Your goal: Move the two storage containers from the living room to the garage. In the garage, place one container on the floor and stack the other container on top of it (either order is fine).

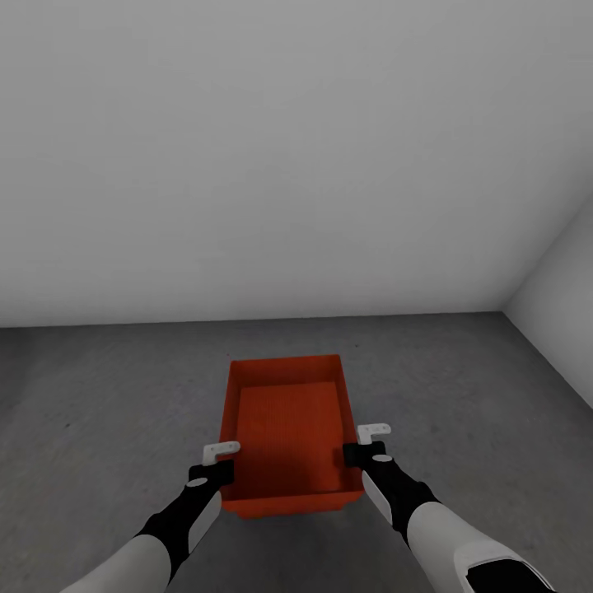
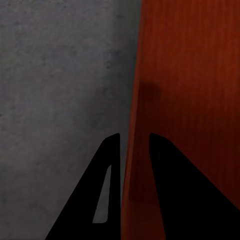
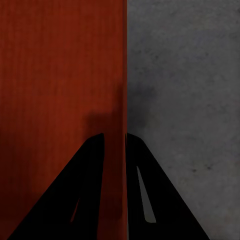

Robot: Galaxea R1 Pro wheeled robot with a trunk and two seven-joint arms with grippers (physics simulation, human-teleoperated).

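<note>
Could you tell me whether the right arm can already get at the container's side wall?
Yes, apparently: the right gripper already straddles the storage container wall, one finger inside, one outside, above the floor.

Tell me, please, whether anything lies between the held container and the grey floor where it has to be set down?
Nothing visible does. The storage container is gripped on its side walls by the left gripper and the right gripper. The dark grey floor around it looks bare up to the white wall.

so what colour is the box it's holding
Orange-red all over, walls and bottom; the storage container shows best in the head view.
</note>
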